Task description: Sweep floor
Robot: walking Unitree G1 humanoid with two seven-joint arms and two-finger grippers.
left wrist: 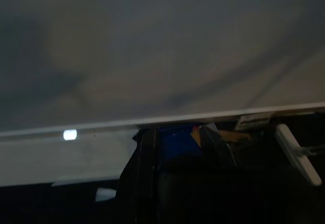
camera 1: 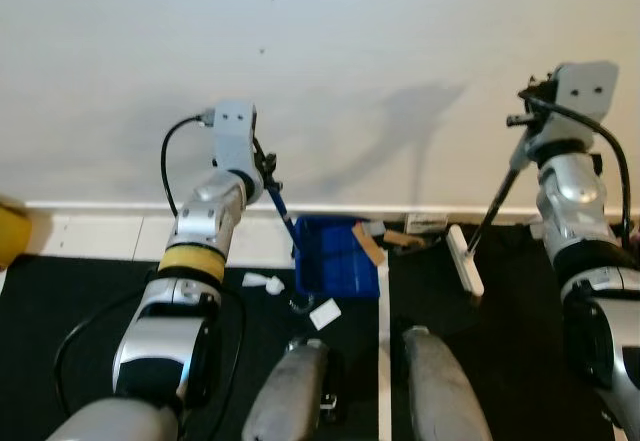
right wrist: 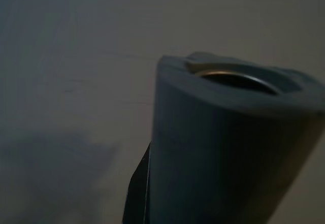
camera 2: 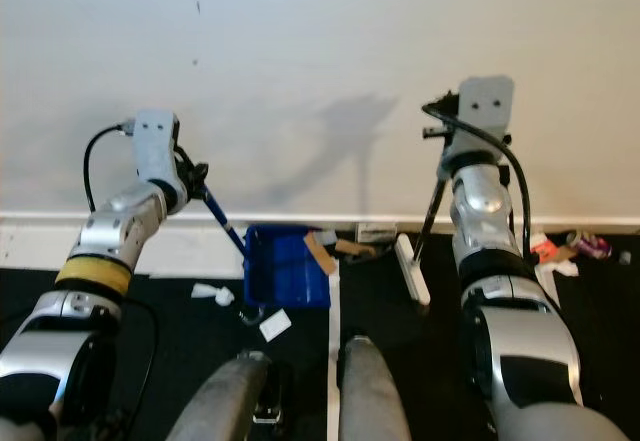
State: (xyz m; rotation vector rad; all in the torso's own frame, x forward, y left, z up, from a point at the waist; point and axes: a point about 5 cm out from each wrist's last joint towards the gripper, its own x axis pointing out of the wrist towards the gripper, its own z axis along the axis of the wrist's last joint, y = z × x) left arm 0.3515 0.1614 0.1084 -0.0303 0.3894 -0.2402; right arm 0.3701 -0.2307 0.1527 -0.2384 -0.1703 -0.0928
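Against wall, grippers gripping dustpan, broom

The dustpan stands against the wall, the broom head to its right.

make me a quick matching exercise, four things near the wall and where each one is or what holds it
Things:
1. blue dustpan
2. white broom head
3. white paper scrap
4. colourful wrappers

Places:
A. far right of the floor, by the baseboard
B. black mat, just in front of the dustpan
C. on the handle held by the left end effector
D. on the handle held by the right end effector

Pairs: 1-C, 2-D, 3-B, 4-A
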